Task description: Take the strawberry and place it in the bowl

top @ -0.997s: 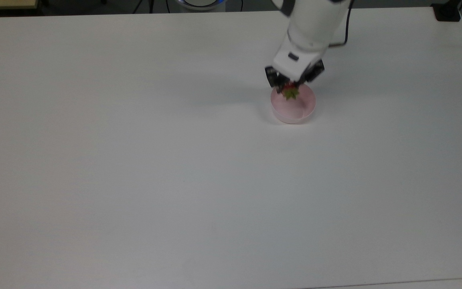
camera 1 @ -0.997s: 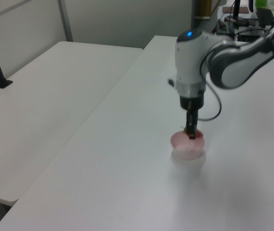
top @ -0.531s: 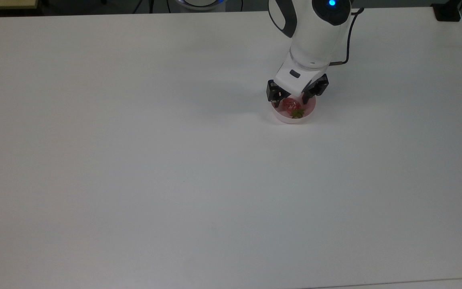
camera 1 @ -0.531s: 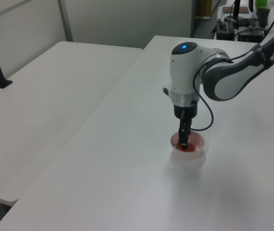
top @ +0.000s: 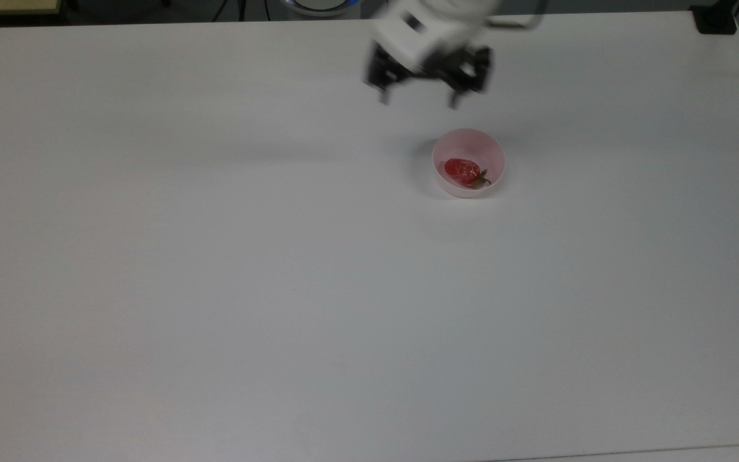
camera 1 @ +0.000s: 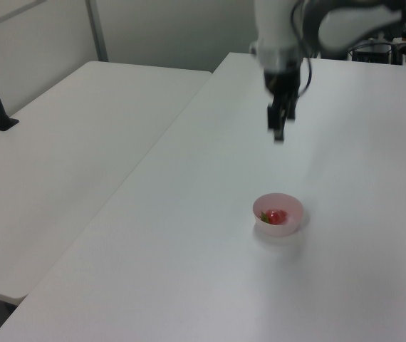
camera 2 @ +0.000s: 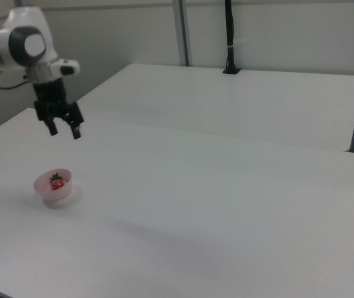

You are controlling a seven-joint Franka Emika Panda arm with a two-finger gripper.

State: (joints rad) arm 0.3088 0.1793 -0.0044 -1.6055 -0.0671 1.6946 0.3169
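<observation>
Strawberry [top: 462, 170] lying inside bowl [top: 469, 151] on table [top: 215, 256]; gripper [top: 420, 101] empty, fingers spread wide, raised well clear of bowl; task appears complete, nothing left.

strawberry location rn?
The strawberry lies inside the pink bowl, right of centre in the top view, with the open gripper raised clear, toward the top view's upper left.

Lab, plain white tables [camera 2: 239, 186], partition walls [camera 2: 276, 37], robot arm [camera 2: 15, 46]
</observation>
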